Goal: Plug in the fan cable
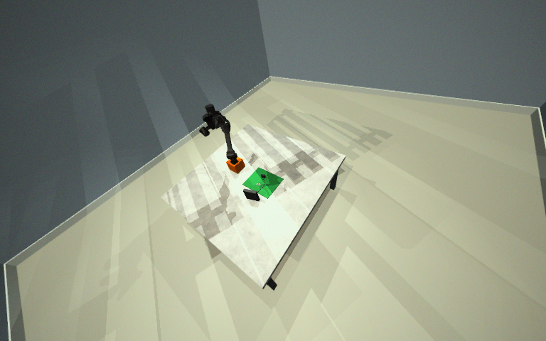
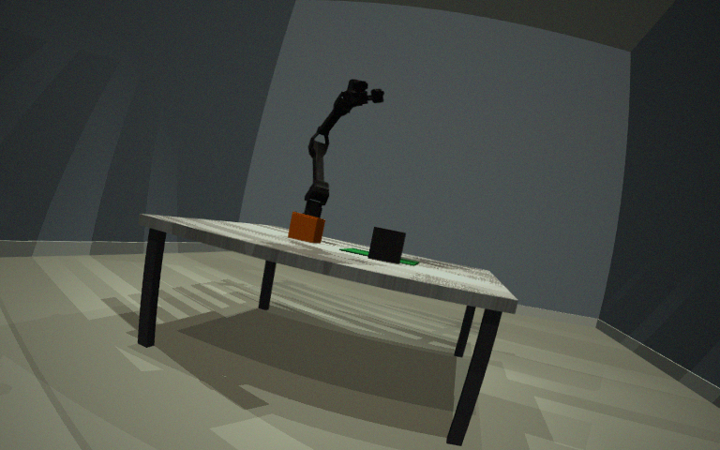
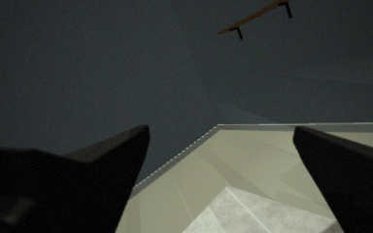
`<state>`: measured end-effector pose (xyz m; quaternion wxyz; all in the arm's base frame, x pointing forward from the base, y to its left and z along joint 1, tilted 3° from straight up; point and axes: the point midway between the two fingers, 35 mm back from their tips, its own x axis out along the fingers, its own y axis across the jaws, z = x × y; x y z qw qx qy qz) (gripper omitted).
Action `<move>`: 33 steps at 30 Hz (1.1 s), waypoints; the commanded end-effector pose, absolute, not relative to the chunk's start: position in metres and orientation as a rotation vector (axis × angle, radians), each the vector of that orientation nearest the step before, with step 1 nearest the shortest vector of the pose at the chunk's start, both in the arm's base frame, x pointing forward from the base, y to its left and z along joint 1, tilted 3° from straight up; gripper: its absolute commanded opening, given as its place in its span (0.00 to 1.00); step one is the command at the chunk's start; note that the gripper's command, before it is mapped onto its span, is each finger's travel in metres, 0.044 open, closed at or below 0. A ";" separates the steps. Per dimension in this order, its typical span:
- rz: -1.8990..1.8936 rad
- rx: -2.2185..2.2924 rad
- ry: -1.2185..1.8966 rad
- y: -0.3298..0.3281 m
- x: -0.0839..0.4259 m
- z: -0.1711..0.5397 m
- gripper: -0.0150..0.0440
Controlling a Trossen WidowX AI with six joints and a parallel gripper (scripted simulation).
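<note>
- Your jaws (image 2: pixel 378 96) stand wide open and hold nothing, raised high above the counter (image 1: pixel 241 229).
- The green board (image 1: pixel 263 182) lies flat on the counter, beside the black fan (image 2: pixel 386 244).

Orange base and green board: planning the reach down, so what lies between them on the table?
Only bare table top shows between the orange base and green board, in the top view.
</note>
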<state>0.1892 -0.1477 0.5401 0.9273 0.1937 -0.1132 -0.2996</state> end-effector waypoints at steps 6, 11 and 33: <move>-0.476 0.440 0.097 -0.140 0.273 0.463 1.00; -0.415 0.425 0.323 -0.127 0.308 0.411 1.00; 0.119 -0.032 1.502 0.056 0.348 0.122 1.00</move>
